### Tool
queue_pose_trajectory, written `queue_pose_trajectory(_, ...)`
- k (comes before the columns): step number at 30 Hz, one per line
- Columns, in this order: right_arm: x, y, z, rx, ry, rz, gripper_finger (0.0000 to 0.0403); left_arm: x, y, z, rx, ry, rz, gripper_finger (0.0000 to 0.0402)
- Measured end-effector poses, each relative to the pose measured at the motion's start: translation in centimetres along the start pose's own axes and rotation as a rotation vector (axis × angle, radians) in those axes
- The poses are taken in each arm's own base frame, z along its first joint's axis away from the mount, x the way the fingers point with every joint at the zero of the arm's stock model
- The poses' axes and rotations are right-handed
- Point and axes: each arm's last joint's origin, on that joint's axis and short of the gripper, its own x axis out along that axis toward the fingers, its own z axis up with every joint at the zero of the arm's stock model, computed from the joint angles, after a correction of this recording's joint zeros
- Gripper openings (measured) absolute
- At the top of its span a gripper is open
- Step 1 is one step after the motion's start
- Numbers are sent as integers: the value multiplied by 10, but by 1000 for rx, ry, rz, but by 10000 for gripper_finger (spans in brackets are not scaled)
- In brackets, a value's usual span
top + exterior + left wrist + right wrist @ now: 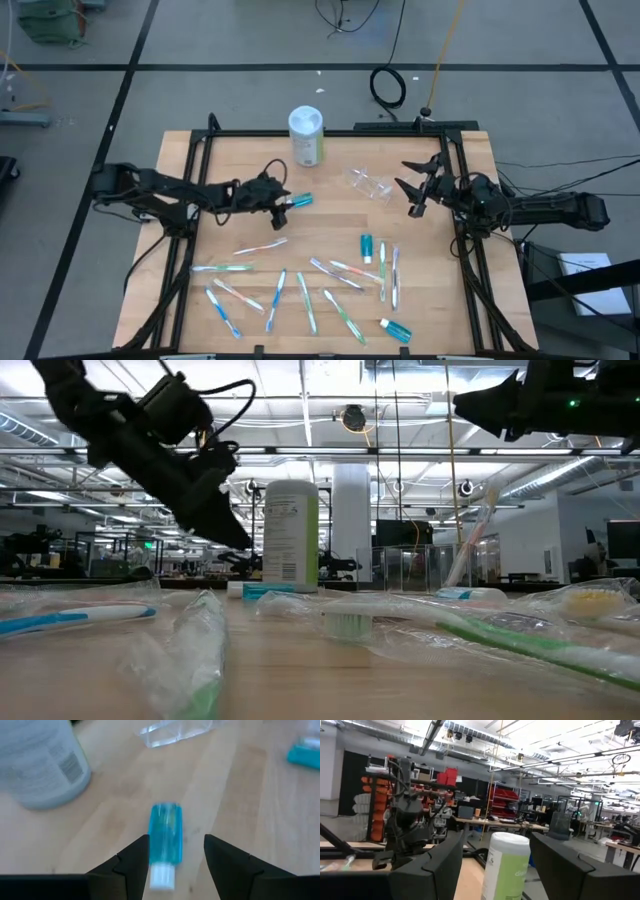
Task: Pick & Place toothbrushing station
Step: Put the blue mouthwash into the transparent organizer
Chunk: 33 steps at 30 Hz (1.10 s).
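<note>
A: Why is the left hand (pixel 172 857) so low over the tabletop (pixel 330 215)?

B: Its fingers are spread either side of a teal toothpaste tube (pixel 165 837), lined up to grasp it, probably not gripping yet. The right hand (pixel 418 187) waits released near the clear cup (pixel 368 182), which stands upright.

canister (pixel 306 135) behind toothbrushes (pixel 300 290), cup (pixel 368 183) right
</note>
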Motion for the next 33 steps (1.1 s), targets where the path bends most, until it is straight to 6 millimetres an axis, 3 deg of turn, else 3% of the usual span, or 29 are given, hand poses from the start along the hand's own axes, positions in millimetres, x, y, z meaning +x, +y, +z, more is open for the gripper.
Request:
queue_pose_trajectory(7, 1, 1, -1, 7, 6, 0, 222, 1, 3, -18, 8, -6, -1, 191)
queue_pose_trajectory(13, 2, 1, -1, 4, 1, -2, 222, 13, 1, -20, 15, -40, -6, 191)
queue_pose_trajectory(21, 2, 1, -1, 1, 1, -2, 222, 26, 1, -37, 16, 41, 15, 191)
queue_pose_trajectory(33, 2, 1, -2, -17, 5, -2, 222, 29, 2, -42, 19, 67, 39, 191)
